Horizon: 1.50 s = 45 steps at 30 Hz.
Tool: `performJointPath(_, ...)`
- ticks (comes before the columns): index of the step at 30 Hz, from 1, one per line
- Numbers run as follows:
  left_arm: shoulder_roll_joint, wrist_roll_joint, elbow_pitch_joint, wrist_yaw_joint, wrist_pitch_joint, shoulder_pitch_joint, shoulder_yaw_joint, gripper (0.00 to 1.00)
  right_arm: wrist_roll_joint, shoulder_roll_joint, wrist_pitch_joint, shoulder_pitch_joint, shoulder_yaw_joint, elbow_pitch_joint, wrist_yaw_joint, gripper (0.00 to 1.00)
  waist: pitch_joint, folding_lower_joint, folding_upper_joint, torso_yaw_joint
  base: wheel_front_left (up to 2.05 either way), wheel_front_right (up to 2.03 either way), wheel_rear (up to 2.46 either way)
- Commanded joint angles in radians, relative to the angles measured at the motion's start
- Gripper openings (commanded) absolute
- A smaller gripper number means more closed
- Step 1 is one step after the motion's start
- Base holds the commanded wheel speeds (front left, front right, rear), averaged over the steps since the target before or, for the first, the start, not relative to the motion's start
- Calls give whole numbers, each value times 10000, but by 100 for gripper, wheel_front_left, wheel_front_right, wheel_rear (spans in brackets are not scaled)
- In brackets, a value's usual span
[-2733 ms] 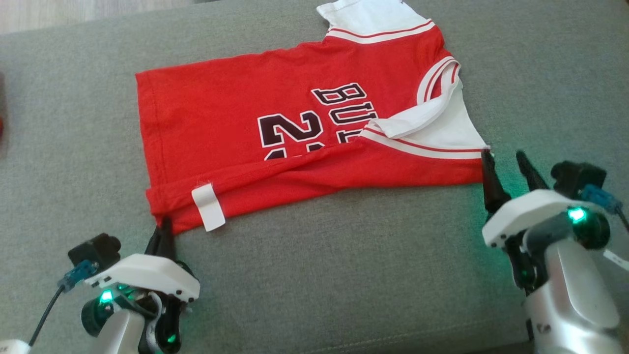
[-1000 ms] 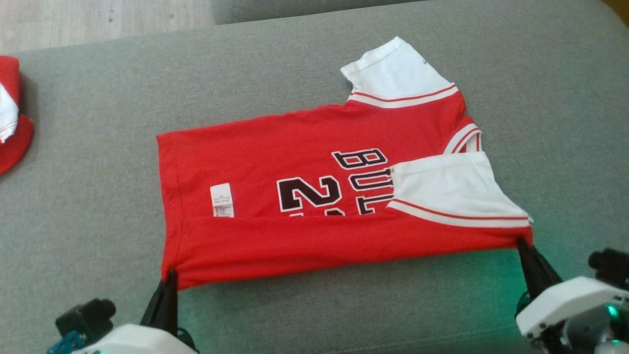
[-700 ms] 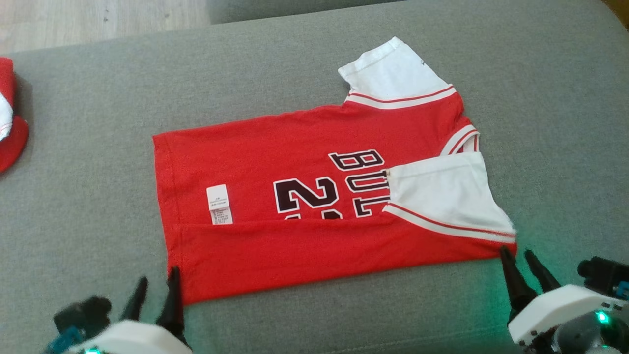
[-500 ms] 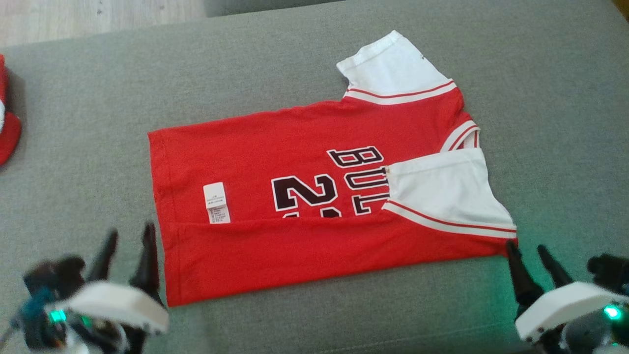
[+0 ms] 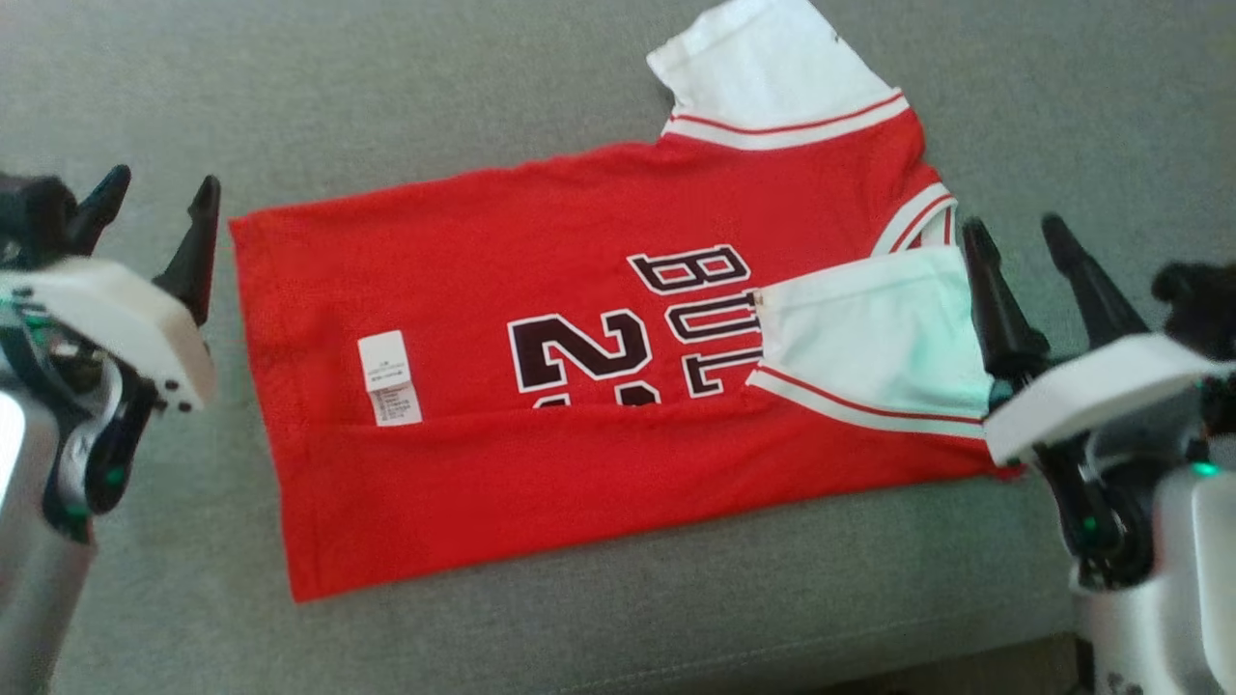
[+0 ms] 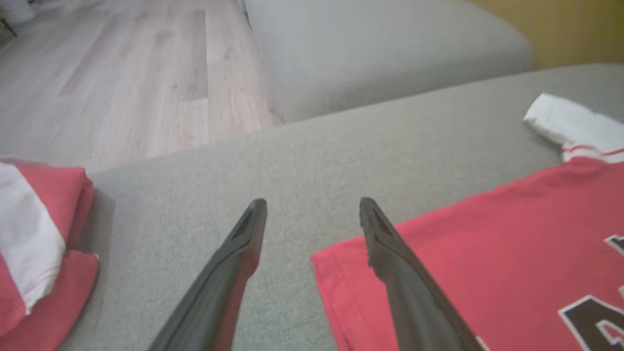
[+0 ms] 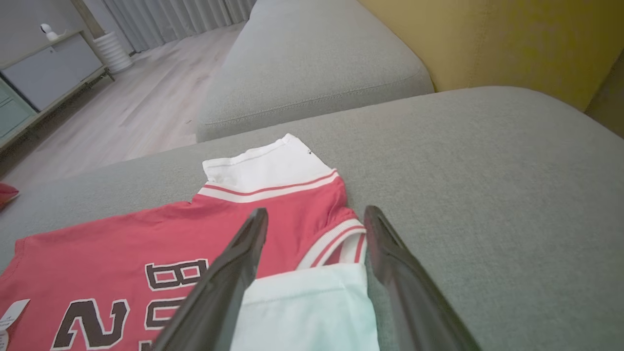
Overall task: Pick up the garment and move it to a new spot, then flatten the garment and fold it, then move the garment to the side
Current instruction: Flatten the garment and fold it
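The garment [image 5: 541, 319] is a red jersey with white sleeves and dark lettering, lying flat on the grey sofa cushion [image 5: 463, 87] with its near long edge folded over onto itself. My left gripper [image 5: 154, 198] hovers open just past the jersey's hem corner [image 6: 336, 263], holding nothing. Over the folded white sleeve [image 5: 869, 328] near the collar [image 7: 336, 243], my right gripper [image 5: 1014, 236] is open too and grips nothing.
A second red and white garment [image 6: 34, 243] lies at the cushion's left end. Another grey cushion [image 7: 312, 63] sits beyond, with wooden floor [image 6: 122, 73] to its left and a yellow backrest [image 7: 512, 39] on the right.
Both grippers opened and let go of the jersey's near edge, then rose and moved forward along its two ends. The head camera tilted, shifting the whole picture.
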Motion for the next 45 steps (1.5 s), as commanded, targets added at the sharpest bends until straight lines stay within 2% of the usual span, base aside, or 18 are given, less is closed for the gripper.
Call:
performJointPath(1,547,77,12,-47,368,-579,297,100,-106,-83,80,-422,353,-416,37,100,366,-3,0,-214,0,0,0)
performJointPath(6,564,110,632,-216,848,-980,-6,100,-245,-83,184,-918,736,-352,37,100,705,-3,0,-336,0,0,0)
performJointPath(12,490,239,1155,-119,835,-1097,-145,100,-267,-111,170,-1092,874,-270,37,100,944,-3,0,-366,0,0,0)
performJointPath(23,279,176,1354,-424,832,-1274,-502,100,-281,-374,352,-1512,1043,-122,37,100,1167,-3,0,-213,0,0,0)
performJointPath(31,-175,147,1652,-773,647,-1678,-896,100,-292,-664,617,-2286,1377,156,37,100,1429,-3,0,-17,0,0,0)
performJointPath(32,-238,142,1695,-799,654,-1723,-950,92,-299,-697,642,-2374,1404,195,37,100,1459,-3,0,10,0,0,0)
performJointPath(33,-294,133,1745,-818,666,-1761,-995,79,-301,-724,667,-2455,1437,230,37,100,1490,-3,0,34,0,0,0)
performJointPath(34,-339,122,1789,-847,674,-1794,-1038,49,-301,-754,695,-2528,1477,264,37,100,1517,-3,0,55,0,0,0)
performJointPath(37,-396,98,1851,-944,752,-1838,-1167,10,-297,-897,802,-2746,1585,357,37,100,1579,-3,0,138,0,0,0)
performJointPath(38,-404,98,1836,-954,751,-1849,-1187,0,-298,-973,850,-2832,1621,391,37,100,1589,-3,0,171,0,0,0)
performJointPath(45,-372,321,1213,-888,170,-1968,-1143,0,-260,-1595,1433,-3987,1603,986,37,100,1671,-3,0,571,0,0,0)
